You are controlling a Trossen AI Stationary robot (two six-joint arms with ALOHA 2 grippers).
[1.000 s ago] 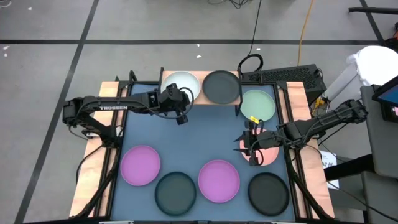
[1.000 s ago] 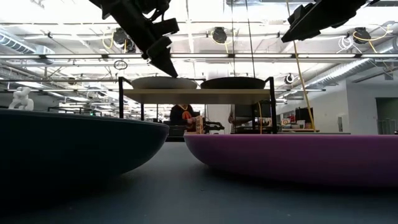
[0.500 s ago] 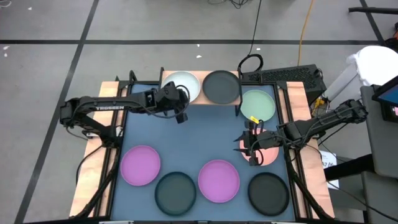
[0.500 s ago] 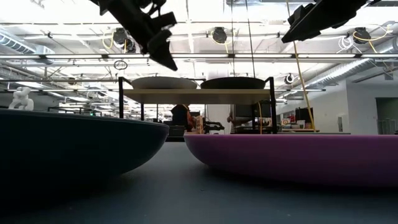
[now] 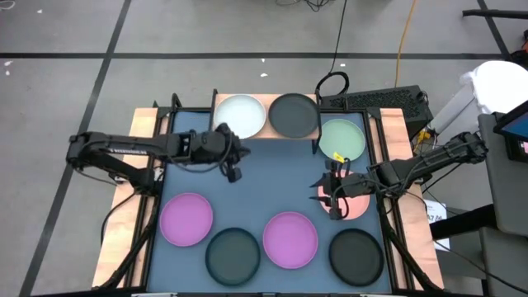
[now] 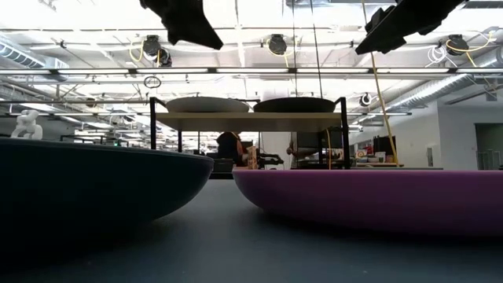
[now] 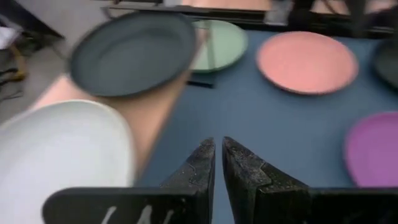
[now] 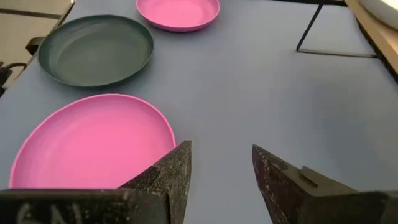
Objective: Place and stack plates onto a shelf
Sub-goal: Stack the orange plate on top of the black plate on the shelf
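Light wood is seen at the far edge of the bench (image 5: 272,177), where the shelf (image 5: 266,105) stands on thin black legs. Two plates are carried by it side by side: the white plate (image 5: 240,114) toward the left and a charcoal plate (image 5: 294,115) beside it. Just past the shelf's right end, near the far right corner, the mint green plate (image 5: 341,139) is found on the bench surface.

Nothing is held by the left end effector (image 5: 233,169) — its fingers (image 7: 198,171) are nearly closed, with only a thin slit between them — and it is raised above the blue-grey surface, near the shelf's left end and on the bench side of it.

The right end effector (image 5: 333,202) is set with a moderate gap between its fingers (image 8: 171,171) and grips nothing; it is positioned over the pink plate (image 5: 356,205) by the right edge.

Along the near edge four plates are laid out: a purple plate (image 5: 186,219) toward the left, a second charcoal plate (image 5: 233,255), another purple plate (image 5: 290,239) and a third charcoal plate (image 5: 355,256) at the near right corner.
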